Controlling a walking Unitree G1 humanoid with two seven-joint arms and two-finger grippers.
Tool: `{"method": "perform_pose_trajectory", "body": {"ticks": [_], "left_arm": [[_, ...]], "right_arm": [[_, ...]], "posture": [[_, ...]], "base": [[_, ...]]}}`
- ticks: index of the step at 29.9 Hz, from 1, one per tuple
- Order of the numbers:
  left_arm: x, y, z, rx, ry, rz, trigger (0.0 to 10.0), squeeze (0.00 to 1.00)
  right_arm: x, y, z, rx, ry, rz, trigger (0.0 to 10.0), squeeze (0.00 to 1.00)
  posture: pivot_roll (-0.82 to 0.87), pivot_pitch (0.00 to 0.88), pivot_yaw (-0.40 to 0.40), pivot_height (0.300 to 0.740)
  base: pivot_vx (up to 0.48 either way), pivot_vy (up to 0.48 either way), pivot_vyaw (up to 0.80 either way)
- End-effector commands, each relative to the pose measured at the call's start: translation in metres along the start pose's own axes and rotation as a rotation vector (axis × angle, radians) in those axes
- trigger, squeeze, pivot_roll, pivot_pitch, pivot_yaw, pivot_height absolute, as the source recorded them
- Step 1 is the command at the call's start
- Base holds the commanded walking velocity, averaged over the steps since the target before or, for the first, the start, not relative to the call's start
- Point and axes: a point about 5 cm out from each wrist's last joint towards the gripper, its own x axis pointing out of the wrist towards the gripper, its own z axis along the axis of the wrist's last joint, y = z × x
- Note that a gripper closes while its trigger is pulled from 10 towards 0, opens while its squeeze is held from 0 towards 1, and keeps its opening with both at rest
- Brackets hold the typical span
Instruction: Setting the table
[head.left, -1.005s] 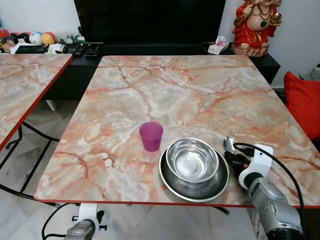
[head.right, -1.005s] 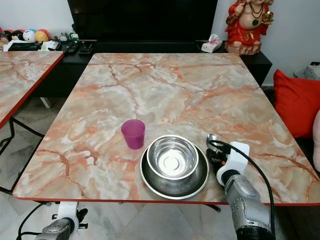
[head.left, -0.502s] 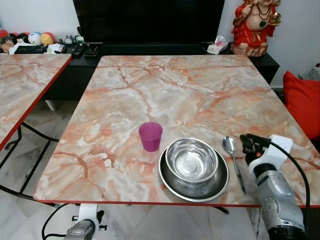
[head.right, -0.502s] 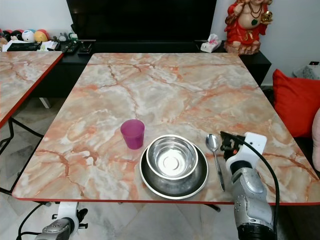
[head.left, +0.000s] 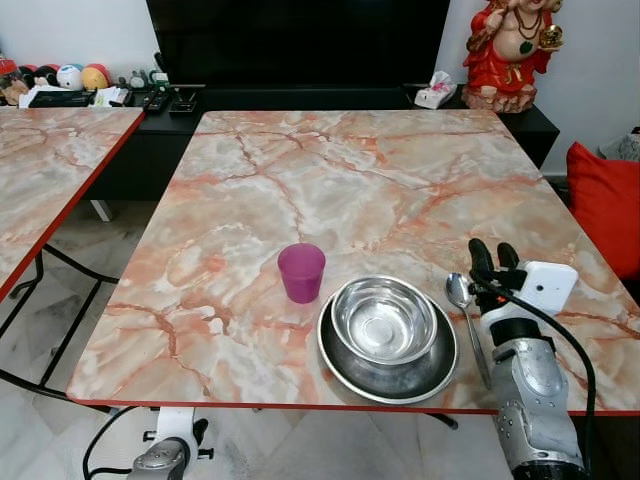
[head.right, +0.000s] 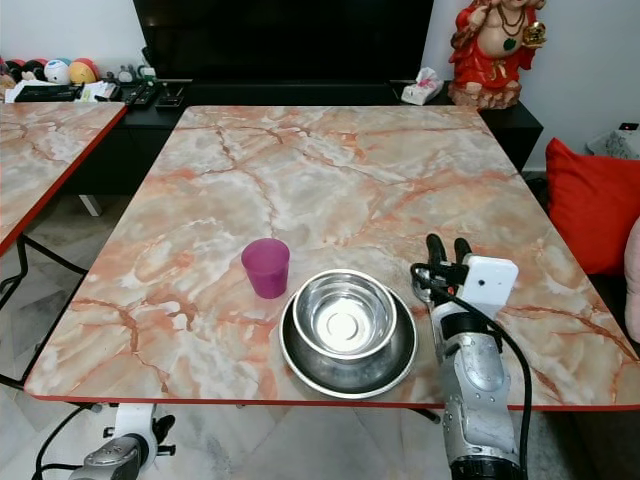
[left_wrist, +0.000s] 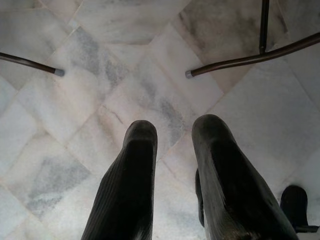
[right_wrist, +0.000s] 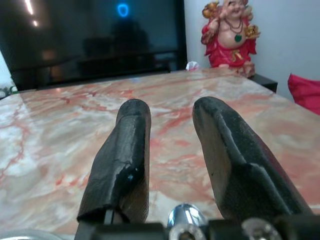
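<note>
the spoon (head.left: 466, 320) now lies flat on the marble-pattern table (head.left: 330, 190), just beside the right rim of the steel plate (head.left: 388, 362), bowl end away from the robot and handle toward the near edge. one second ago the right gripper (head.left: 494, 257) was low over this spot with the spoon at its fingers; half a second ago it had drawn off to the right, leaving the spoon on the table. now the gripper is raised, its two fingers (right_wrist: 131, 155) spread apart with nothing between them, pointing out across the table just above the spoon's bowl end. the spoon has stayed where it was set.

the steel bowl (head.left: 384, 320) sits inside the steel plate, and the purple cup (head.left: 301, 272) stands upright just beside the plate's far-left rim.

judgement: the spoon placement is complete, and the place setting appears close to finished: plate, bowl, cup and spoon are grouped at the near edge.

the left gripper (left_wrist: 175, 175) hangs idle below table level over the tiled floor (left_wrist: 100, 75), its fingers apart and empty.
</note>
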Motion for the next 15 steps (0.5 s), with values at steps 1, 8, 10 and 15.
{"method": "perform_pose_trajectory", "body": {"ticks": [1,8,10,15], "left_arm": [[-0.0011,0.0034,-0.0058,-0.007,0.023,0.014,10.0,0.0],[-0.0026,0.0073,-0.0119,-0.009,0.041,0.026,10.0,0.0],[-0.0028,0.0076,-0.0128,-0.01,0.044,0.028,10.0,0.0],[-0.0034,0.0076,-0.0156,-0.011,0.051,0.03,10.0,0.0]], "right_arm": [[0.0049,0.0021,0.0084,0.004,-0.045,-0.004,10.0,0.0],[0.0062,0.0023,0.0111,0.016,-0.066,0.0,10.0,0.0],[0.0061,0.0019,0.0114,-0.006,-0.069,-0.002,10.0,0.0],[0.007,0.0035,0.0131,-0.025,-0.083,0.006,10.0,0.0]], "posture": [[0.04,0.0,0.012,0.74],[0.03,0.0,0.013,0.74],[0.03,0.0,0.013,0.74],[0.04,0.0,0.009,0.74]], "base": [[0.0,0.472,0.0],[0.0,0.468,0.0],[0.0,0.469,0.0],[0.0,0.469,0.6]]}}
